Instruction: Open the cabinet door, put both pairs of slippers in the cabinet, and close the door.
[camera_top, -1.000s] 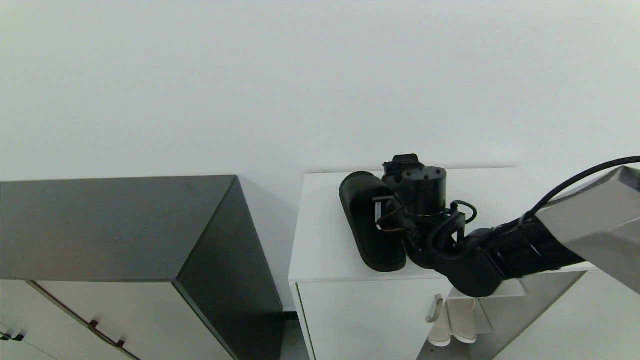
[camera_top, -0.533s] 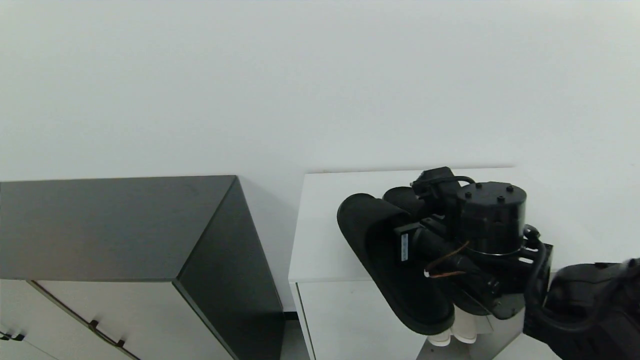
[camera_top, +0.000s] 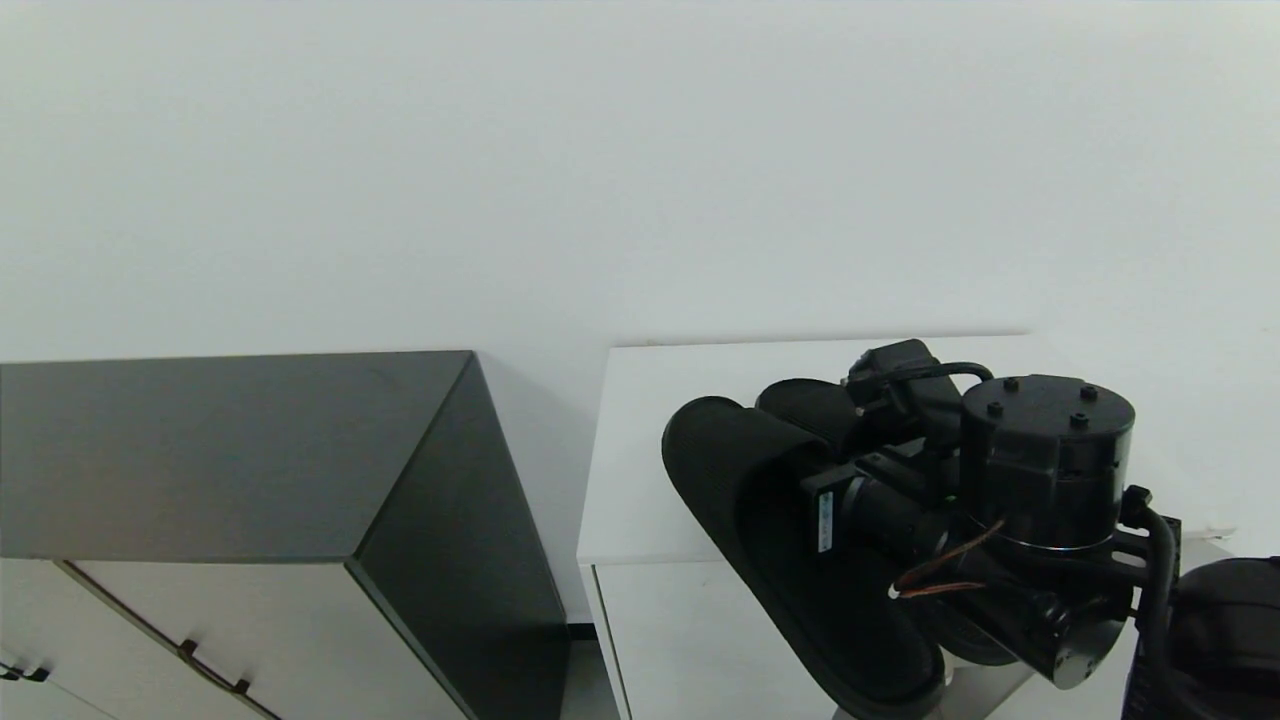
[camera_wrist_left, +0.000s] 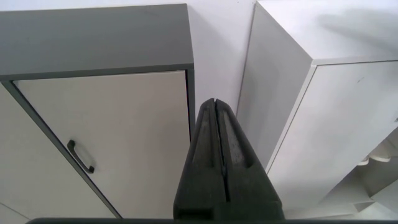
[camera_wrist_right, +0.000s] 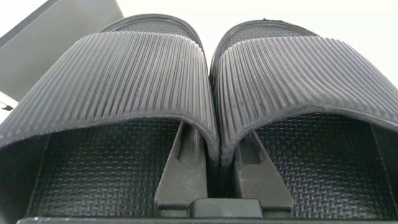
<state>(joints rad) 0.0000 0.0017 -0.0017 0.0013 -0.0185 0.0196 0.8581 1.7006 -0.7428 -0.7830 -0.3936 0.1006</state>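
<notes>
Black ribbed slippers (camera_wrist_right: 146, 84) sit pinched together by their inner strap edges in the right gripper (camera_wrist_right: 216, 155), held up before the white cabinet (camera_top: 655, 470). Meanwhile the left gripper (camera_wrist_left: 216, 143) is clenched on nothing, with the dark cabinet (camera_wrist_left: 93, 37) beyond it.

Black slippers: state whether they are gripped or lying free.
Gripped. The right gripper's fingers sit one inside each of the black slippers, pinching their adjoining strap sides; the pair hangs tilted across the white cabinet's front edge.

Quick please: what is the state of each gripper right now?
Left gripper: closed, holding nothing.
Right gripper: closed on the pair of black slippers, one finger inside each.
</notes>
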